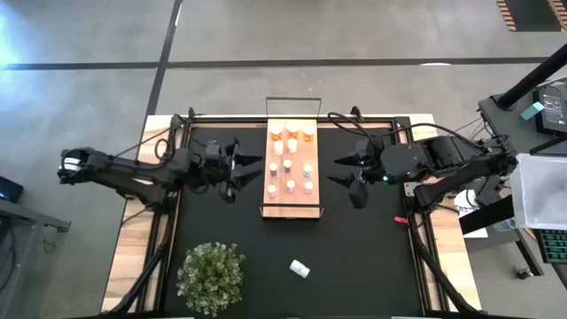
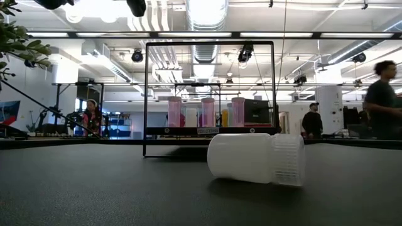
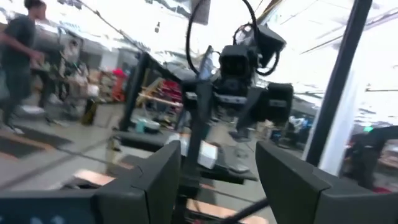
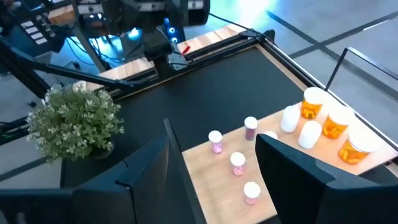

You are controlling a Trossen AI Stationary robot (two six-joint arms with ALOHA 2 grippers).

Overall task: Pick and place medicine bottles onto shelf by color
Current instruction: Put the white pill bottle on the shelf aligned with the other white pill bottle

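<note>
Both my grippers, left [image 1: 237,170] and right [image 1: 348,173], flank the shelf [image 1: 291,210] open and empty; the lying white bottle [image 1: 300,268] may roll when pinched.

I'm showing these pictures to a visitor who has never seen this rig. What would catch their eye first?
Probably the wooden shelf at the mat's middle, with orange, white and pink bottles upright on it. The left gripper and right gripper flank it, both open and empty. Then one white bottle lying on its side alone on the mat, near the plant.
</note>
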